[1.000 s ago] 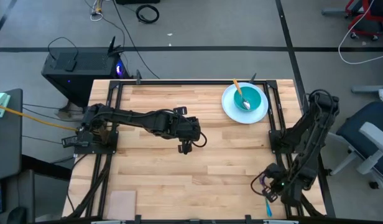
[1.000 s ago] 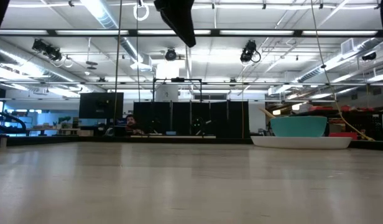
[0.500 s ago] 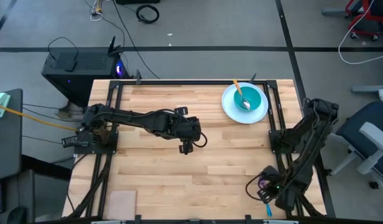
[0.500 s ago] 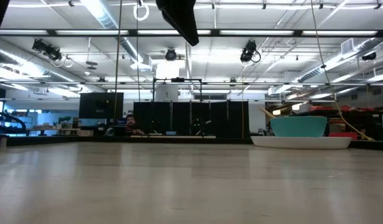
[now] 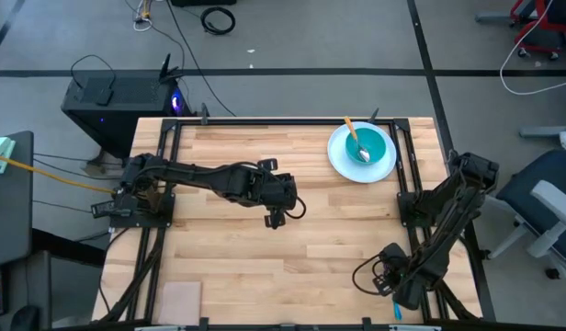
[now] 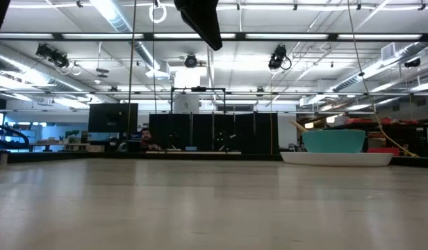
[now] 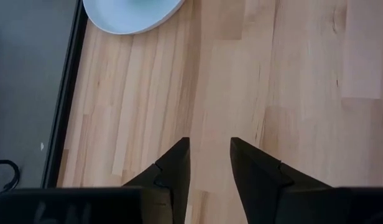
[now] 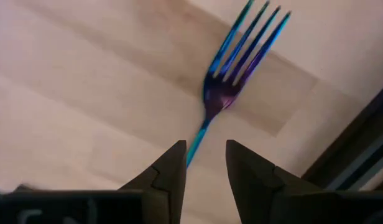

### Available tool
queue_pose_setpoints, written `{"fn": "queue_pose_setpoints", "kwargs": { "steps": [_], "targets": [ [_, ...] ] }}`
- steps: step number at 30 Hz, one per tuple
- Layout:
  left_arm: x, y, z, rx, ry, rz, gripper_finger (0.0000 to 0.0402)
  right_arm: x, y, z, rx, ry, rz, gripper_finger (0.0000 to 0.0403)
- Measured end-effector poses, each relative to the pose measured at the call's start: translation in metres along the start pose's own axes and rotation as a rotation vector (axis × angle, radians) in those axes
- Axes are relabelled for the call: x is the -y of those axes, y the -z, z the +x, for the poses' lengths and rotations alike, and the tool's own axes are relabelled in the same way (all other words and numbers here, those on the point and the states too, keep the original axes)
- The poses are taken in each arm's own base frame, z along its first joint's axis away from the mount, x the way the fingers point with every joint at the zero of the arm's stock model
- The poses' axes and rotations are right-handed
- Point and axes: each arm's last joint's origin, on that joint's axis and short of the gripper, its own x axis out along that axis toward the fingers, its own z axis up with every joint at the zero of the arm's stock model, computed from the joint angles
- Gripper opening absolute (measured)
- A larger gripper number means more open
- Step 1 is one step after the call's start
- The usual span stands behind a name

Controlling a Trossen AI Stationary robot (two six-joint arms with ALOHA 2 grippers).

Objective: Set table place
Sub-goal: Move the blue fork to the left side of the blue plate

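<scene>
At the table's far right, a white plate [image 5: 338,161] carries a teal bowl [image 5: 367,147], and an orange-handled spoon [image 5: 356,140] lies in the bowl. A blue fork [image 8: 241,56] lies flat on the wood by the near right corner [image 5: 396,310]. My right gripper [image 8: 204,158] hangs open just over it, and the fork's handle runs toward the gap between the fingers. I see no touch. My left gripper [image 5: 279,215] waits open above the table's middle, over bare planks [image 7: 207,158].
A tan pad [image 5: 182,297] lies at the near left edge. Black rails [image 5: 400,175] run along the table's sides, one close beside the fork. The wide middle of the wood is bare. In the low view a person sits far off in the room [image 6: 146,137].
My right arm has sunk, and its wrist has swung a little toward the table's left, staying over the fork. The fork lies where it was.
</scene>
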Motion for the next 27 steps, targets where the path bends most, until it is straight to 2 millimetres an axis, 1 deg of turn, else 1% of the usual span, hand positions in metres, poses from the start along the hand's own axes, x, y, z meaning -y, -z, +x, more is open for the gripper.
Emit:
{"fn": "queue_pose_setpoints", "kwargs": {
  "steps": [6, 13, 21, 27],
  "targets": [
    [0.003, 0.0, -0.002, 0.003, 0.005, 0.005, 0.0124, 0.004, -0.004, 0.011, 0.01, 0.013, -0.016, 0.012],
    [0.005, 0.0, -0.002, 0.005, 0.008, 0.009, 0.013, 0.006, -0.005, 0.01, -0.004, -0.009, 0.006, 0.0119],
    [0.005, 0.0, -0.002, 0.005, 0.008, 0.007, 0.0123, 0.004, -0.003, 0.016, -0.02, 0.028, 0.008, 0.0119],
    [0.005, 0.0, -0.002, 0.005, 0.008, 0.006, 0.0123, 0.002, -0.003, 0.016, -0.031, 0.026, 0.001, 0.0119]
  ]
}}
